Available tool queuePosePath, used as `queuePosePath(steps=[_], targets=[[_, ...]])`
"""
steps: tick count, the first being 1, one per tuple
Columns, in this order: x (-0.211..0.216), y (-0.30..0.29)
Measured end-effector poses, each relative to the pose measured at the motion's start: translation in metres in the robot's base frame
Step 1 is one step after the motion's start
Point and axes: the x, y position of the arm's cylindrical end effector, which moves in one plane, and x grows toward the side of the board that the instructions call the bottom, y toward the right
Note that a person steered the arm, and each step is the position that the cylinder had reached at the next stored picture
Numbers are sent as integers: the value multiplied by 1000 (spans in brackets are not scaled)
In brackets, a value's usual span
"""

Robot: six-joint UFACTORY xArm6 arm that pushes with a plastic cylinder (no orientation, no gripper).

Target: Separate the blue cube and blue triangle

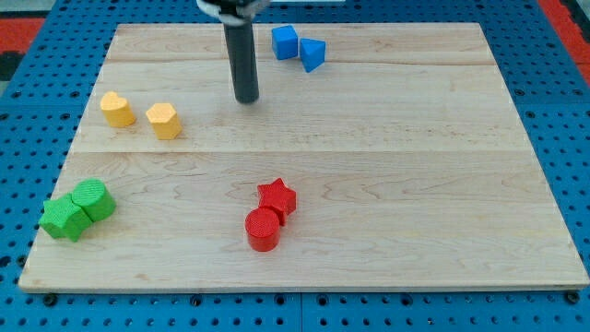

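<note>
Camera view shows the wooden board lying on a blue pegboard surface, with my tip resting on bare wood in the upper middle of the board. There is no gripper here to open or close — the arm ends in a straight dark rod that comes down nearly upright from the view's top edge, and it holds nothing. My tip touches no block.

The blue cube sits near the view's top, up and to the right of my tip and clearly apart from it. The blue triangle is just beside the cube on its right, slightly lower; the two look to be touching or nearly so, though I cannot tell which.

To the view's left of my tip are two yellow blocks, a yellow block and a second yellow block, near each other but apart. At the lower left corner a green cylinder presses against a green block. Below my tip, well apart, a red star touches a red cylinder — both in the lower middle of the board
</note>
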Motion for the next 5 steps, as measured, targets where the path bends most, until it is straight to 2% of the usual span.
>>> queuePosePath(steps=[1, 2, 3, 4, 5], targets=[[-67, 4], [-104, -17], [-113, 68], [-47, 110], [-24, 125]])
